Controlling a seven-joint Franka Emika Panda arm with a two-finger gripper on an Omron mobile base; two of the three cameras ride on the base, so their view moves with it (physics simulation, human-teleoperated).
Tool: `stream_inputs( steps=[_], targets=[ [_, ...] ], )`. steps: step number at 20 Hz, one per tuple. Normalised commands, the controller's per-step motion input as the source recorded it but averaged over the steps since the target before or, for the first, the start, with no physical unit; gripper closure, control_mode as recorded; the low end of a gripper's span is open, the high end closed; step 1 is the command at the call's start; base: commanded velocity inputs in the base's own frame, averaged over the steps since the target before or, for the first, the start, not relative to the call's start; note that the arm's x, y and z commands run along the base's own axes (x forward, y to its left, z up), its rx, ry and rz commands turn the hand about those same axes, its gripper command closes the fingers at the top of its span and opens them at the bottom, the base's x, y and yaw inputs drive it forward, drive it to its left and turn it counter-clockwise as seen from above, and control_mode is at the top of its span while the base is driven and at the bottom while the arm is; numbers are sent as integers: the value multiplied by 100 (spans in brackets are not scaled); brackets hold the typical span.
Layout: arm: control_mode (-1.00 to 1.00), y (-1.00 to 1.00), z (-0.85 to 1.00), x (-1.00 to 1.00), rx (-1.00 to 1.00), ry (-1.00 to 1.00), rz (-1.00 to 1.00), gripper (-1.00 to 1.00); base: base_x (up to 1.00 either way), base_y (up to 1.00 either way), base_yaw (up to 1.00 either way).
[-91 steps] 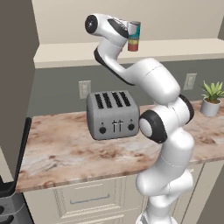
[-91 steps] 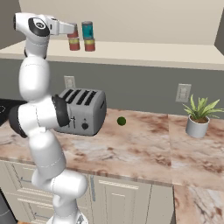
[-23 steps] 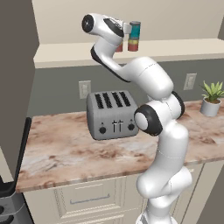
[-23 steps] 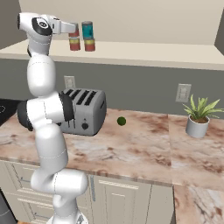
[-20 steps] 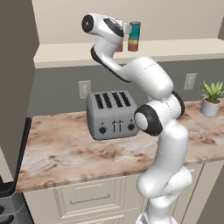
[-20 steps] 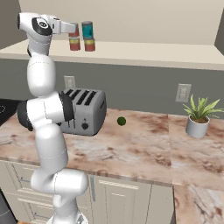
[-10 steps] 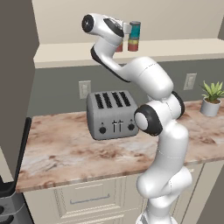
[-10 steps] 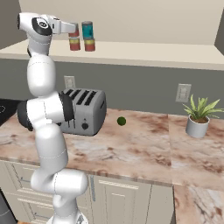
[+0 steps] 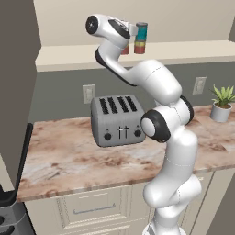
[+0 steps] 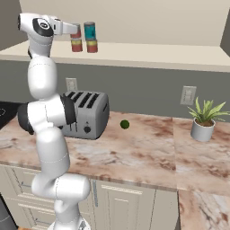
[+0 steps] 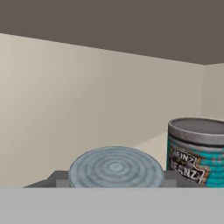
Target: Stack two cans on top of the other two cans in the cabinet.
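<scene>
Fingers point(image 10: 72, 29) clench a red can point(image 10: 77, 32) above another red can point(image 10: 77, 45) on the cabinet point(image 10: 148, 56) shelf, beside the stacked teal can point(image 10: 90, 31); center it squarely, then release gently.

The arm reaches up to the cabinet shelf point(image 9: 183, 49), where a teal-blue can point(image 9: 142, 31) sits atop a red can point(image 9: 139, 47); a toaster point(image 9: 118, 120) stands on the counter point(image 9: 69, 156).

Cabinet shelf board point(image 10: 148, 56) runs above counter point(image 10: 148, 155). Near shelf's left end: teal can point(image 10: 90, 31) stacked on lower can point(image 10: 92, 46); just left of that stack, second can point(image 10: 76, 32) on another can point(image 10: 77, 45), at gripper point(image 10: 73, 29). On counter: toaster point(image 10: 85, 114) toward left end near back wall, small round object point(image 10: 125, 124) beside toaster's right, potted plant point(image 10: 203, 119) toward right end.
</scene>
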Motion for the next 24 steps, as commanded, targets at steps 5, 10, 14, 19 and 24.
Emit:
stream_inputs(
  steps=[5, 10, 14, 19, 24],
  targets=[
    [-100, 0, -18, 0, 0, 0, 0, 100, 0, 0, 0],
    [-100, 0, -11, 0, 0, 0, 0, 100, 0, 0, 0],
    [-100, 0, 0, 0, 0, 0, 0, 100, 0, 0, 0],
    [-100, 0, 0, 0, 0, 0, 0, 100, 0, 0, 0],
    [-100, 0, 0, 0, 0, 0, 0, 100, 0, 0, 0]
  ],
)
